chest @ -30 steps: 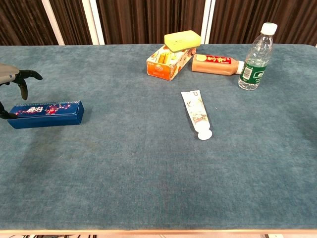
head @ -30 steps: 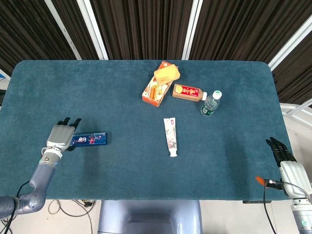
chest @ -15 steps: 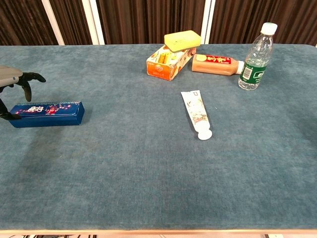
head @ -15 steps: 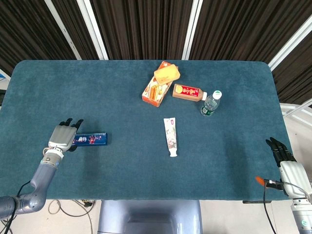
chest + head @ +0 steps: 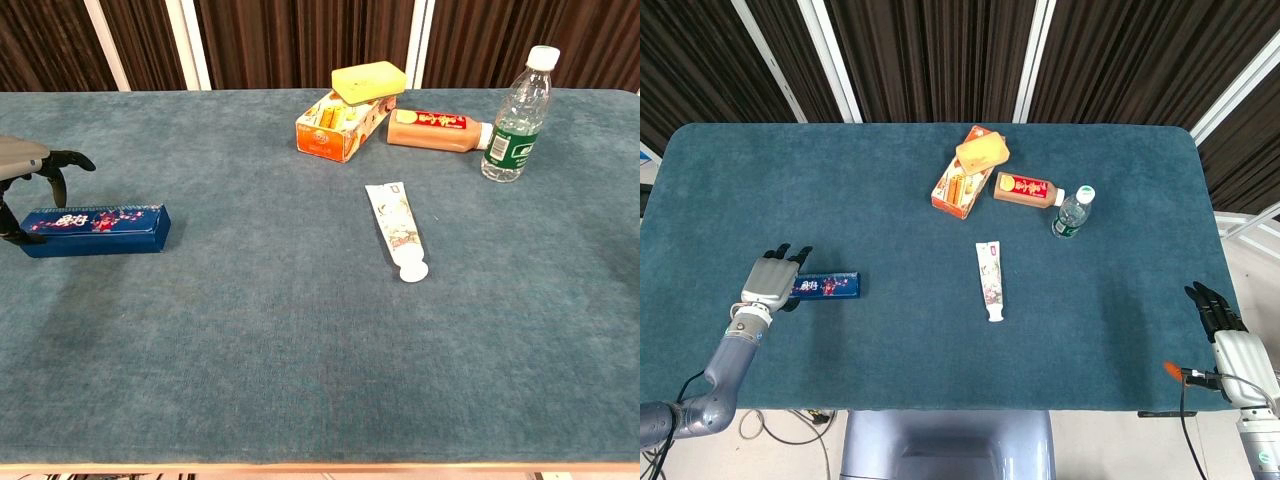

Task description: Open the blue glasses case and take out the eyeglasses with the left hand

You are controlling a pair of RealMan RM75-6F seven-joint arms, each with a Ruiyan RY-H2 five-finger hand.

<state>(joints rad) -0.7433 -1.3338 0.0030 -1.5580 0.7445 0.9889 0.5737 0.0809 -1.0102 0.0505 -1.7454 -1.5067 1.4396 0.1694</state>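
Note:
The blue glasses case (image 5: 827,286) lies closed and flat near the table's left front, its long side running left to right; the chest view shows its flower-printed lid (image 5: 95,229). My left hand (image 5: 770,281) is over the case's left end, fingers spread and arched above it (image 5: 35,170); the thumb reaches down by the case's left front corner. No firm grip shows. My right hand (image 5: 1223,323) rests off the table's right front corner with fingers extended and nothing in it. It is outside the chest view. No eyeglasses are visible.
An orange box (image 5: 958,186) with a yellow sponge (image 5: 983,153) on top stands at the back centre. Beside it lie a brown drink bottle (image 5: 1028,189) and an upright water bottle (image 5: 1073,212). A toothpaste tube (image 5: 990,281) lies mid-table.
My left hand has crept slightly right and lower over the case's left end. The case and the right hand have not moved.

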